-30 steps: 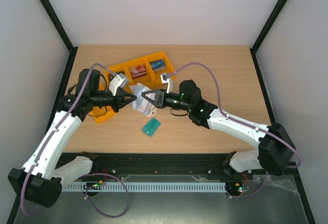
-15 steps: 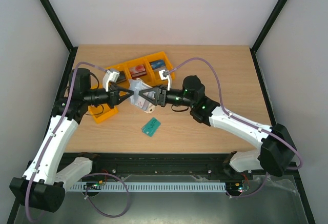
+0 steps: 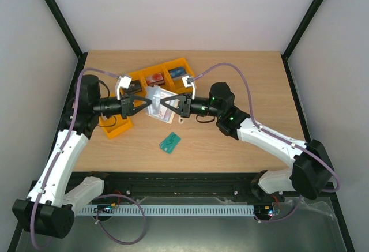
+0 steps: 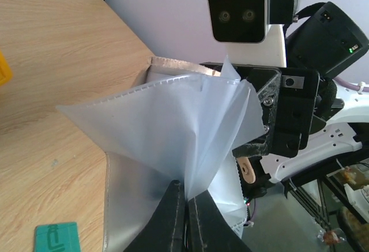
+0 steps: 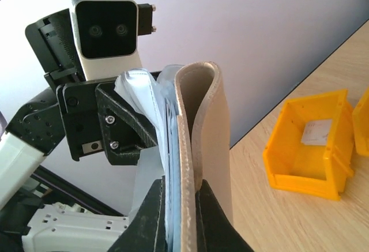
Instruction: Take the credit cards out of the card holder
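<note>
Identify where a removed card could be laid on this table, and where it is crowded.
Free: the right half of the table, beyond the right arm; the near strip beside the green card. Crowded: centre-left, yellow bins behind the card holder gripped by left gripper and right gripper.

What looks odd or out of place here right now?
The card holder hangs in mid-air, pinched between the left gripper and right gripper, its clear pockets fanned out crookedly. A green card lies alone, askew, on the table.

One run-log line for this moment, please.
left gripper: shut on card holder | right gripper: shut on card holder | green card: on table
</note>
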{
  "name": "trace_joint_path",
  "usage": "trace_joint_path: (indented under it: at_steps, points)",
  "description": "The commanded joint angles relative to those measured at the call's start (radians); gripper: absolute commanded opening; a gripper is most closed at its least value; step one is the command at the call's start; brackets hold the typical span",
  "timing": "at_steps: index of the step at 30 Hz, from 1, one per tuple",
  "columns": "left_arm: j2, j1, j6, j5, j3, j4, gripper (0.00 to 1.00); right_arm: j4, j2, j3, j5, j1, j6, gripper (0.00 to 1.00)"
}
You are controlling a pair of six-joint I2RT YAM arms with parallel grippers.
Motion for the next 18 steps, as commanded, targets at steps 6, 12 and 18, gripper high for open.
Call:
trace_joint_path:
  at_steps: [6,12,18]
  points:
    - [0.041,0.078,-0.035,-0.43,-0.026,-0.014,0.48,-0.146,-0.064,0.017,0.016,-0.031,-0.078,0.02]
    - [0.097,0.121,0.097,-0.618,0.028,-0.065,0.79,-0.507,-0.052,0.134,0.287,-0.032,-0.168,0.02]
    - [0.114,0.092,0.226,-0.397,0.167,-0.145,0.71,-0.597,-0.014,0.194,0.413,-0.031,-0.189,0.02]
